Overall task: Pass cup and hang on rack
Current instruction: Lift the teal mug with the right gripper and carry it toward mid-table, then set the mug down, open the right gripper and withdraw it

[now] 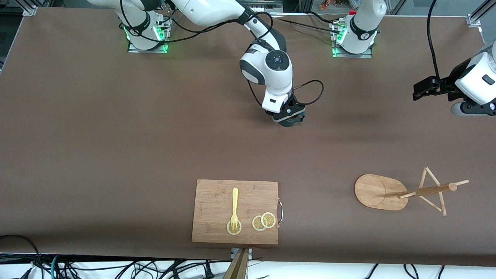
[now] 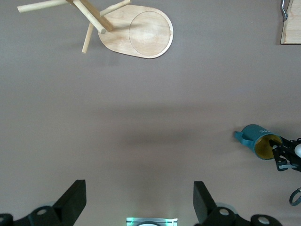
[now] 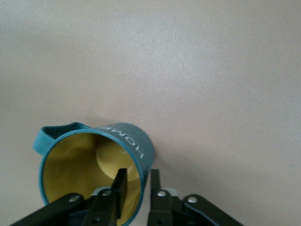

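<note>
Cup (image 3: 94, 165), rigid and probably slick-glazed, stood on the table at mid-table, your right gripper opening around its rim wall to let go, so you'd want the left gripper (image 2: 136, 202), spread wide and waiting, to take its body, leaving the handle free for the rack (image 1: 407, 192).

Front cam sits high, facing the robots, whole table (image 1: 116, 135) in frame. Left wrist cam looks down from well up, catching rack (image 2: 141, 35) and cup (image 2: 256, 139), shared w/ front. Right wrist cam's right up close on cup.
</note>
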You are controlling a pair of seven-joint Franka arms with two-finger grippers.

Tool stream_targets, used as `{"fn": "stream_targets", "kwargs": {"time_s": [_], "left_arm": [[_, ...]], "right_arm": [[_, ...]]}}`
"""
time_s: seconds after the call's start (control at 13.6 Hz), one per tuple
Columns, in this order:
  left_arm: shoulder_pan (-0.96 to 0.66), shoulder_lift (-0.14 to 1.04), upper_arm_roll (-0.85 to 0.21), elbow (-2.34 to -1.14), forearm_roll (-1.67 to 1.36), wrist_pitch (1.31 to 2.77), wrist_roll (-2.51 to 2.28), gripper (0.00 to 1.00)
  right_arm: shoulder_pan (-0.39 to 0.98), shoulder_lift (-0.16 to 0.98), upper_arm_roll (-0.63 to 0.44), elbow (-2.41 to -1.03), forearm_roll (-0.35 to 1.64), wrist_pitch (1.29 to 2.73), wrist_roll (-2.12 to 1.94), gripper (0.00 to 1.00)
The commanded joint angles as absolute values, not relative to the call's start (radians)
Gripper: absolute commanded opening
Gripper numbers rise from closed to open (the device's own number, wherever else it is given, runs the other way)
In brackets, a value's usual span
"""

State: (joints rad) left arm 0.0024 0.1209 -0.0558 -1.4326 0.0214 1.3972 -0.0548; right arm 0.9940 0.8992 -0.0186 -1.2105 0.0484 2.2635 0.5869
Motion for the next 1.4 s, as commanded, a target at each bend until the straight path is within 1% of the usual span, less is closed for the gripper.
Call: {"fn": "stream_targets", "kwargs": {"time_s": [0.0, 0.07, 0.15, 0.29, 0.37, 0.52, 0.66, 0.81, 0.96, 1.18, 1.32], "left_arm": [[0.009, 0.133, -0.058, -1.404, -0.003, 1.388, -0.038, 1.0], [0.009, 0.132, -0.058, -1.404, -0.003, 1.388, -0.04, 1.0], [0.008, 0.132, -0.058, -1.404, -0.003, 1.388, -0.04, 1.0], [0.009, 0.132, -0.058, -1.404, -0.003, 1.388, -0.038, 1.0], [0.008, 0.133, -0.058, -1.404, -0.003, 1.388, -0.038, 1.0], [0.008, 0.133, -0.058, -1.404, -0.003, 1.388, -0.038, 1.0], [0.005, 0.132, -0.058, -1.404, -0.003, 1.388, -0.038, 1.0], [0.002, 0.133, -0.058, -1.404, -0.003, 1.388, -0.038, 1.0], [-0.002, 0.133, -0.061, -1.404, -0.002, 1.388, -0.038, 1.0], [-0.024, 0.133, -0.064, -1.402, -0.003, 1.388, -0.04, 1.0], [-0.026, 0.14, -0.069, -1.387, -0.005, 1.391, -0.038, 1.0]], "right_arm": [[0.994, 0.885, -0.031, -1.178, 0.034, 2.199, 0.614, 0.44], [0.982, 0.855, -0.038, -1.178, 0.035, 2.145, 0.609, 0.45], [0.956, 0.816, -0.041, -1.178, 0.043, 2.084, 0.611, 0.53], [0.882, 0.714, -0.038, -1.187, 0.06, 1.995, 0.6, 1.0], [0.85, 0.666, -0.038, -1.202, 0.06, 1.944, 0.612, 1.0], [0.775, 0.592, -0.072, -1.212, 0.06, 1.818, 0.62, 1.0], [0.706, 0.519, -0.103, -1.226, 0.063, 1.738, 0.586, 1.0], [0.632, 0.378, -0.109, -1.326, 0.066, 1.674, 0.472, 1.0], [0.575, 0.229, -0.144, -1.451, 0.071, 1.635, 0.369, 1.0], [0.571, 0.005, -0.297, -1.661, 0.071, 1.624, 0.178, 1.0], [0.572, -0.105, -0.388, -1.756, 0.06, 1.621, 0.143, 1.0]]}}
